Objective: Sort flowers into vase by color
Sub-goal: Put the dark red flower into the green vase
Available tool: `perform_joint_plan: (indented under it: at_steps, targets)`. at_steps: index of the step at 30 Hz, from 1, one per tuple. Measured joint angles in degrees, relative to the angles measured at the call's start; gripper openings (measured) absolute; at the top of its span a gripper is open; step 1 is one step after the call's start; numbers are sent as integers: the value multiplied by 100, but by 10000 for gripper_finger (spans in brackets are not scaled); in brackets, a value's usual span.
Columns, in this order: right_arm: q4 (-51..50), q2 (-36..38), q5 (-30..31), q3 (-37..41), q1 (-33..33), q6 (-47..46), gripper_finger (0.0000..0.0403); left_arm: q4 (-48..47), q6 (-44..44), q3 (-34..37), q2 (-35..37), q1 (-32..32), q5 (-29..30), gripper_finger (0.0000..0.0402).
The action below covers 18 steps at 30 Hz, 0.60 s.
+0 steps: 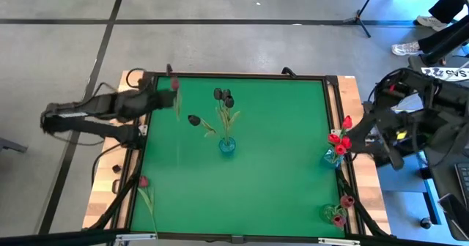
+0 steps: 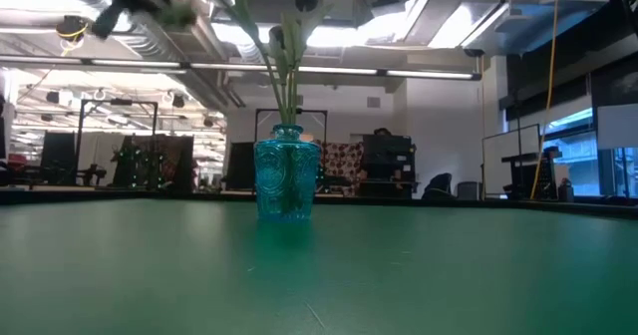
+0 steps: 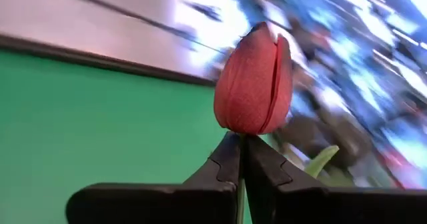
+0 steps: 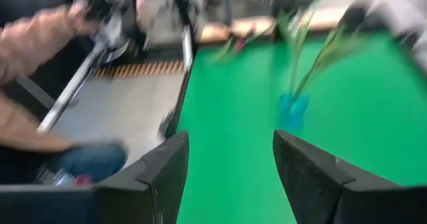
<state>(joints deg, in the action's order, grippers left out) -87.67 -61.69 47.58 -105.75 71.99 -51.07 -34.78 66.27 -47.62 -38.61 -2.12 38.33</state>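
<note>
My left gripper [image 1: 169,86] hovers above the table's far left corner, shut on a maroon-pink tulip [image 1: 175,84] whose head [image 3: 253,84] is near the middle of the left wrist view. A blue glass vase [image 1: 227,146] at the table's middle holds black tulips [image 1: 223,97]; the low view shows this vase [image 2: 287,183] standing upright. A vase with red tulips [image 1: 337,142] stands at the right edge, and one with maroon-pink tulips [image 1: 338,211] in the near right corner. Another maroon-pink tulip [image 1: 144,182] lies flat near the left edge. My right gripper [image 4: 230,157] is open, off the table's right side. My left gripper pinches the tulip's stem [image 3: 240,139] between its two fingers, right under the head. The head stands just past the fingertips. The flower is lifted clear of the table, and its stem and leaf [image 1: 178,108] trail away below the gripper.
A wooden frame [image 1: 350,99] borders the green mat. The mat between the middle vase and the right-edge vases is bare. Cables run along the left edge [image 1: 117,180]. A person's shoes [image 1: 407,48] show on the floor beyond the far right corner.
</note>
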Motion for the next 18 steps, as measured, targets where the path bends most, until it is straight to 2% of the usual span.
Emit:
perform_joint_plan:
  at_steps: [3,5,8,14,18]
  targets:
    - [395,-2,559,-29,0,379,218,733,-1120,0,70,1179,8,2]
    - [770,-2,679,-29,0,636,218,1229,-1705,0,20,1922,27,4]
    - [1190,-12,682,-29,0,1094,218,1919,-2489,-3,-147,2837,360,4]
    - [1525,-55,723,-27,0,1537,218,2390,-2730,-9,-455,4342,922,3]
    - [1549,-100,1267,-29,0,1557,218,3430,-3738,-4,-963,5019,928,3]
